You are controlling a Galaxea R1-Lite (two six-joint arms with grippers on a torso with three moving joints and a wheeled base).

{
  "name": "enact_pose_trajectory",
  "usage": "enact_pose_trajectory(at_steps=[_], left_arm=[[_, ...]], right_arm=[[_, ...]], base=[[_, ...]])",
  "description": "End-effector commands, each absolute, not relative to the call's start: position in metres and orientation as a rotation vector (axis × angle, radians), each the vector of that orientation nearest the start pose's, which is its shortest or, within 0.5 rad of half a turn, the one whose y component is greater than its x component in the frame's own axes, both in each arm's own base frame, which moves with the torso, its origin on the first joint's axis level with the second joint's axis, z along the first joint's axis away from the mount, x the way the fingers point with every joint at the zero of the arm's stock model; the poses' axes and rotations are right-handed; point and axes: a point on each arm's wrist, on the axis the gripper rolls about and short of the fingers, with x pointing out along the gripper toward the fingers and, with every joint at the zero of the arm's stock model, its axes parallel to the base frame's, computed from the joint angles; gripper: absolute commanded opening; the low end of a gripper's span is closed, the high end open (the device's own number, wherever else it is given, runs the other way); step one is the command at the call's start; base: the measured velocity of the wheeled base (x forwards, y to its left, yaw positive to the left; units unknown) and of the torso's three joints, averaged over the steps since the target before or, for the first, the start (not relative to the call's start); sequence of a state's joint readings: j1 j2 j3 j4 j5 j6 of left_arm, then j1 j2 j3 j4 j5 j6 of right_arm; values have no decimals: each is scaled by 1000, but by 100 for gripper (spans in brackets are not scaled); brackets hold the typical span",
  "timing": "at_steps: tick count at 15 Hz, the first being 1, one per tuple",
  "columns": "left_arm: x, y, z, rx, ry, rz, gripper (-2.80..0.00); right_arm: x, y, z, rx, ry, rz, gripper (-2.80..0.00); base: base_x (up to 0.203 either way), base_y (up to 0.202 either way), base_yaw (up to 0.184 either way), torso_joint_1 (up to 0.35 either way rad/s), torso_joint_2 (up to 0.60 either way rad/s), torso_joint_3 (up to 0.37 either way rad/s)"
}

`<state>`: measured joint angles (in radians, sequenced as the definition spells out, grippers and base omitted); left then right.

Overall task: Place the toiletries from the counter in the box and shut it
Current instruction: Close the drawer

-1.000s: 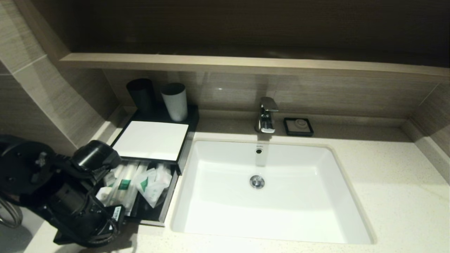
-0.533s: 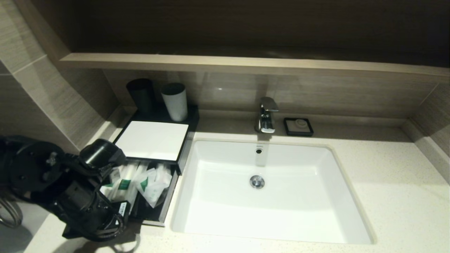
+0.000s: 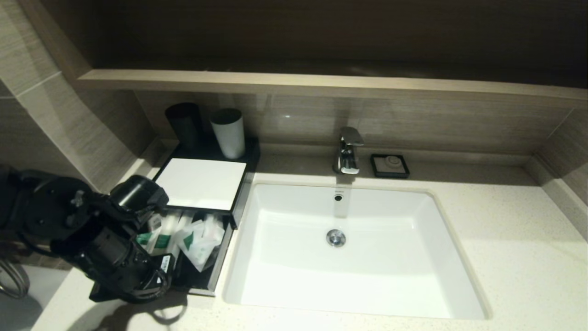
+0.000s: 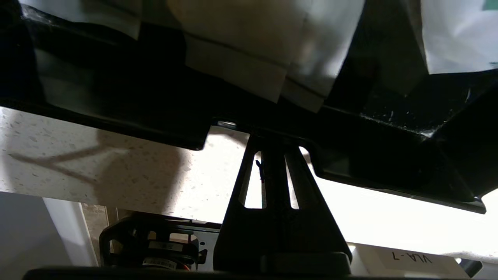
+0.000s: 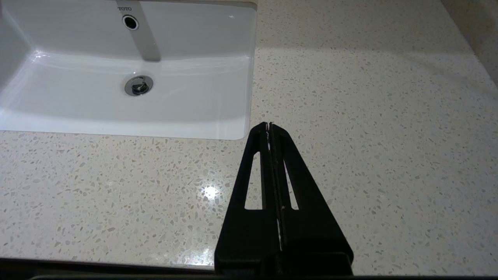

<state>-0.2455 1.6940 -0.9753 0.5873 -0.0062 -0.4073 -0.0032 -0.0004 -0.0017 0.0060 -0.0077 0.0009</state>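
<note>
A wide, brown wooden ledge [image 3: 321,85] runs across the back of the alcove, with a dark wood-grain wall [image 3: 298,32] above it lying in shadow. Below the ledge, a glossy beige tiled backsplash [image 3: 413,126] catches a small glint of light. The same striated beige tiles [image 3: 69,115] cover the left side wall, crossed by pale grout lines, and another tiled wall [image 3: 567,147] closes the right side. A chrome tap [image 3: 348,150] stands behind the white rectangular ceramic basin [image 3: 358,294], which has a round chrome drain [image 3: 336,237] and is brightly lit from above. Low at the far left, a patch of grey floor [image 3: 18,312] shows.
</note>
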Motion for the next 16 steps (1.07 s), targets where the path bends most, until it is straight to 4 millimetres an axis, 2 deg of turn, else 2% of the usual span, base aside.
enact_pose_trajectory(at_steps=[1,16], left_arm=[[245,-57,141,-198,1313,63,-280],[275,-60,145,-210,1270,59,-280]], right_arm=[[-23,0,75,0,3,-11,-280],[-23,0,75,1,3,-11,-280]], base=[[0,0,0,0,0,0],[0,0,0,0,0,0]])
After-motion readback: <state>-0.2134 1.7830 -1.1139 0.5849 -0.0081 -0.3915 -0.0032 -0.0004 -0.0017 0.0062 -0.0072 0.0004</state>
